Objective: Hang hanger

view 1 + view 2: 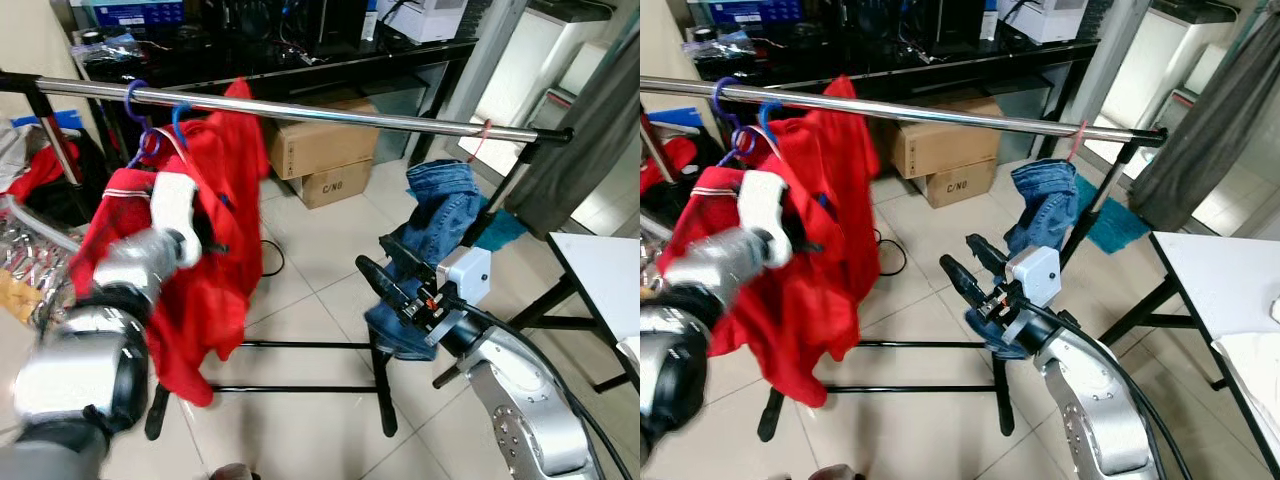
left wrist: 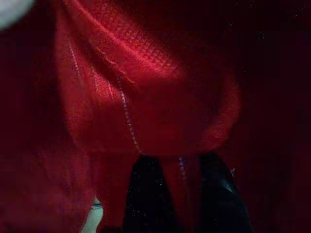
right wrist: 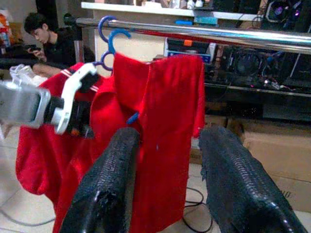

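Closest in: right gripper (image 1: 385, 262) hanging low in front of the rack, fingers spread apart with nothing between them, aimed at the red clothes. Just past it, a bunch of blue jeans (image 1: 440, 215) hanging from the rail beside the rack's right-hand upright.

Left gripper (image 2: 180, 194) buried in the red garment (image 1: 205, 250), raised up to about chest height of the shirt. In the left wrist view, fingers (image 2: 146, 194) close together with a fold of red cloth pinched between them, so clamped on the fabric. White wrist housing pressed against the shirt front.

Above that, blue hanger (image 3: 116, 41) just off the chrome rail (image 1: 350, 115), right next to a purple hanger (image 1: 135, 100) on the rail, near the rail's left end. Red garment hanging below both hooks, one flap sticking up near the rail itself. Can't tell which hook carries which piece of cloth.

Black feet of the rack flat on the pale tiled floor (image 1: 310, 260). Corner of a white surface (image 1: 605, 270) off to the right.

Behind the rack: two cardboard boxes (image 1: 320, 150) on the floor, under a dark desk loaded with electronics. Grey curtain (image 1: 590, 130) far right. In the right wrist view, a person (image 3: 46, 41) sitting way back, looking down at a phone.
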Tool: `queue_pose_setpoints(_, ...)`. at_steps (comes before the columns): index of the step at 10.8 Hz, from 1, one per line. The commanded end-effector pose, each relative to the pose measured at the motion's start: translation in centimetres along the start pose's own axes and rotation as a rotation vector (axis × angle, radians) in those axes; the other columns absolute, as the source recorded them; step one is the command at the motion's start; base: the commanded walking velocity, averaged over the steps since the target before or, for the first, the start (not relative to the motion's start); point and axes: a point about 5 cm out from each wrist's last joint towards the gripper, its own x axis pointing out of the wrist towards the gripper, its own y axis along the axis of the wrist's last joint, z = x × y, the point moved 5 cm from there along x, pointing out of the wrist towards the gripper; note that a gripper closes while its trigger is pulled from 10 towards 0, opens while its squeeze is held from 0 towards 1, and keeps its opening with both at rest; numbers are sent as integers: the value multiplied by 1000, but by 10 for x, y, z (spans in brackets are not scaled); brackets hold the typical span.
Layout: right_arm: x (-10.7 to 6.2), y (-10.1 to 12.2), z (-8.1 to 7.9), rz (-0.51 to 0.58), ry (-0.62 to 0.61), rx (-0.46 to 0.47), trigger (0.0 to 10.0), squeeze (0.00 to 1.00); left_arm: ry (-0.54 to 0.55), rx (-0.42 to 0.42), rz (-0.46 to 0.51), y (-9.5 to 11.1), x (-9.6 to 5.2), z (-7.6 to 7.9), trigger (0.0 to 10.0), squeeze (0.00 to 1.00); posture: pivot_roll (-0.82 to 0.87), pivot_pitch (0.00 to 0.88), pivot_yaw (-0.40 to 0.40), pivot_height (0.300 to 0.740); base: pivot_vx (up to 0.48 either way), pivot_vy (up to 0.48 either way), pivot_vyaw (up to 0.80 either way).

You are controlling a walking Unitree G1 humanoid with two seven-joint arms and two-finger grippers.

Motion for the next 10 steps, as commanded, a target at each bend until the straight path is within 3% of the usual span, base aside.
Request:
queue_pose_setpoints(1, -1, -2, 4, -10, -22, -15, 10000, 0, -5, 24, 51, 9, 2, 5, 10000, 0, 25, 0, -60, 740, 0, 0, 0)
queue_pose_setpoints(3, 2, -3, 5, -8, -25, -12, 10000, 0, 20, 47, 79, 4, 0, 4, 10000, 0, 41, 0, -59, 740, 0, 0, 0)
queue_pose_setpoints(7, 8, -4, 4, 3, -21, -9, 10000, 0, 65, 84, 135, 18, -4, -6, 10000, 0, 52, 0, -51, 740, 0, 0, 0)
queue_pose_setpoints(10, 2, -12, 4, -17, -33, -1, 10000, 0, -38, 125, 79, -16, 4, 31, 10000, 0, 41, 0, -43, 740, 0, 0, 0)
